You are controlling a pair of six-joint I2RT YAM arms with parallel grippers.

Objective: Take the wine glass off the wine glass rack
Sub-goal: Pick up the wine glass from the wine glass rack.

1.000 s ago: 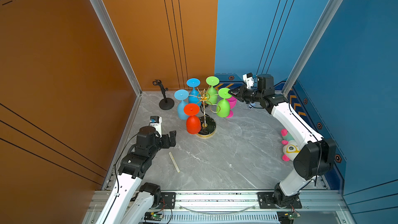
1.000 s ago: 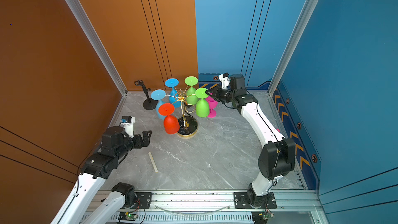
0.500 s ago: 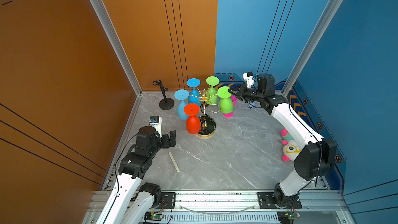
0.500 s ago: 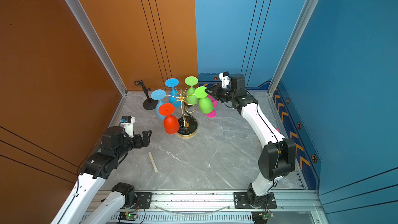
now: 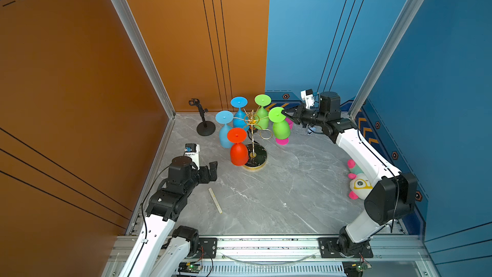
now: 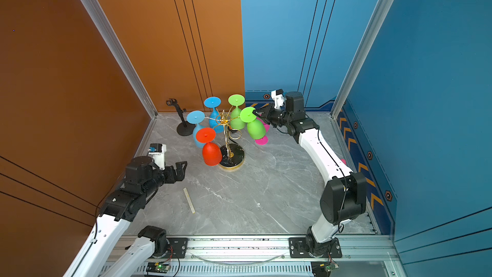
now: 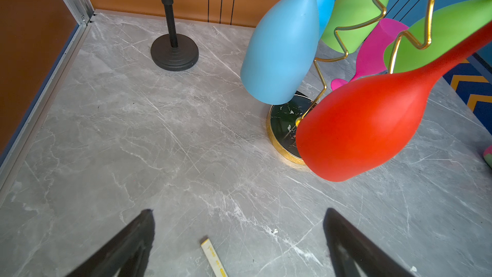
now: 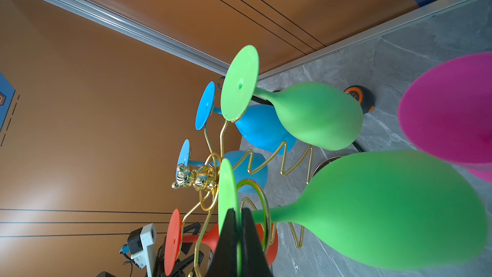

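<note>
Green wine glass (image 5: 280, 126): hangs upside down at the wine glass rack's (image 5: 251, 121) arm nearest the right arm, foot disc on top, bowl tilted outward.
Right claw (image 8: 239, 225): clamped tight on the rim of that foot disc, the fingers flat against its two faces.
Ring arm: in the right wrist view the gold loop circles the stem just under the foot, so I judge the glass is not yet free.
Doing it well: draw the stem out level along the loop's open side, away from the pole. Keep the foot from catching on the wire, and go slowly, since an edge pinch lets the heavy bowl swing.
Hazard: a pink glass (image 5: 283, 140) stands on the worktop (image 5: 279, 195) just behind the bowl and could be knocked.
Look: matte bright green all over, with a flat round foot, slim stem and long egg-shaped bowl.
Neighbours: a red glass (image 5: 237, 150), two blue ones and a second green one hang from other arms.
Left claw (image 7: 238, 211): fingers spread wide, empty, well apart from the rack.
</note>
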